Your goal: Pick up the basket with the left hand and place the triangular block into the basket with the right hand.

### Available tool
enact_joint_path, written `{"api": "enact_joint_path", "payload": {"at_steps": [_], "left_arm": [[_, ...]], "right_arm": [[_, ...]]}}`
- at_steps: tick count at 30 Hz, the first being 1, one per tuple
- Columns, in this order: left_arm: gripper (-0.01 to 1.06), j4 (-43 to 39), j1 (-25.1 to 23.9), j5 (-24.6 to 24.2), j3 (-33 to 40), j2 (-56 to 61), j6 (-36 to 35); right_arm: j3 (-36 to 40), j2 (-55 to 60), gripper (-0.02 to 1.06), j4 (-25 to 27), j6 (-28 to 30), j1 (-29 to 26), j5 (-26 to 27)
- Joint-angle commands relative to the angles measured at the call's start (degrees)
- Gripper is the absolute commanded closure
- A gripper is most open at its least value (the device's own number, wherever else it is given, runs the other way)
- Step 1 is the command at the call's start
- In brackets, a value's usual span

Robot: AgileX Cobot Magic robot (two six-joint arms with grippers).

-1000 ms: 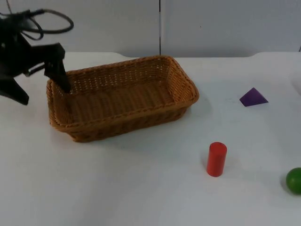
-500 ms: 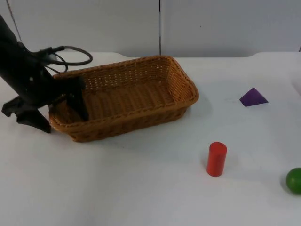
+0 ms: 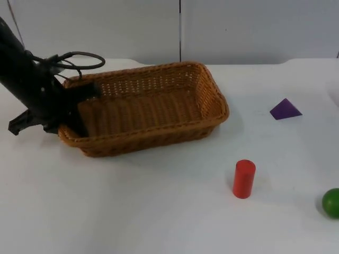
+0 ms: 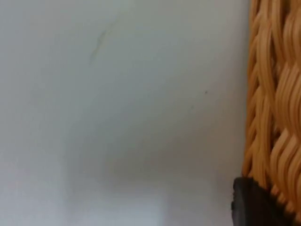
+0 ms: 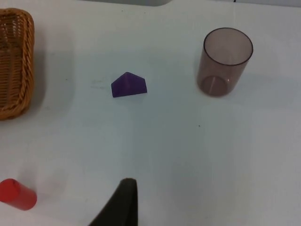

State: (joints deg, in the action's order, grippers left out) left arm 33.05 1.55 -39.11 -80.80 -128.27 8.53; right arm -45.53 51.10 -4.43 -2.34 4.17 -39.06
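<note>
Basket: woven wicker basket (image 3: 143,108) on the white table (image 3: 159,211), toward the far left corner, long side running across the table; judged not yet lifted.

Left pincer: left pincer (image 3: 79,114) at the basket's left end wall, one finger inside against the weave, the arm body outside; the left wrist view shows a black fingertip (image 4: 251,202) touching the wicker, so it reads as clenched on the rim.

Change: half a second ago the finger stood more upright inside the basket and the other jaw splayed out over the table; now the arm is at about the same height, its jaws closed in on the wall. The basket's right end has also swung slightly toward the right edge since a second ago.

Meaning: the grasp looks made, so the lift is the step in hand.

Triangular block: purple triangular block (image 3: 285,109) lies well apart from the basket, toward the far right of the table, untouched.

Right pincer: right pincer (image 5: 123,202) waits above the table's right side, looking down on the block (image 5: 128,85); whether it is released or clenched cannot be told.

Bystanders: red cylinder (image 3: 244,179) stands upright nearer the front edge; green ball (image 3: 332,202) at the right edge; a tinted clear cup (image 5: 226,61) stands beyond the block.

Risk: a one-end hold may let the basket tilt as it rises.
</note>
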Motion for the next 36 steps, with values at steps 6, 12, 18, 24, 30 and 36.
{"api": "enact_joint_path", "payload": {"at_steps": [6, 12, 18, 24, 30, 36], "left_arm": [[1.05, -1.3, -0.7, -1.3, 1.9, 11.4, -5.9], [1.05, -2.6, -4.5, -12.8, 7.0, 22.5, -3.1], [1.05, -2.4, -9.6, -11.6, 25.4, 38.5, 4.1], [1.05, -2.2, -11.6, -13.1, 40.5, 48.3, 10.1], [1.05, 1.6, -11.6, -12.8, 48.3, 51.4, 17.1], [1.05, 1.8, -11.6, -12.5, 49.7, 51.3, 18.4]], "right_arm": [[-0.4, 0.0, -0.01, 0.1, 0.5, -0.3, 0.8], [-0.4, 0.0, -0.01, 0.1, 0.5, -0.3, 0.7], [-0.4, 0.0, -0.01, 1.0, 0.5, -0.3, 0.6], [-0.4, 0.0, -0.01, 3.5, 1.4, -0.3, 0.4], [-0.4, 0.0, -0.01, 8.1, 5.0, -0.2, -1.1], [-0.4, 0.6, 0.0, 9.2, 6.2, 0.9, -2.1]]}}
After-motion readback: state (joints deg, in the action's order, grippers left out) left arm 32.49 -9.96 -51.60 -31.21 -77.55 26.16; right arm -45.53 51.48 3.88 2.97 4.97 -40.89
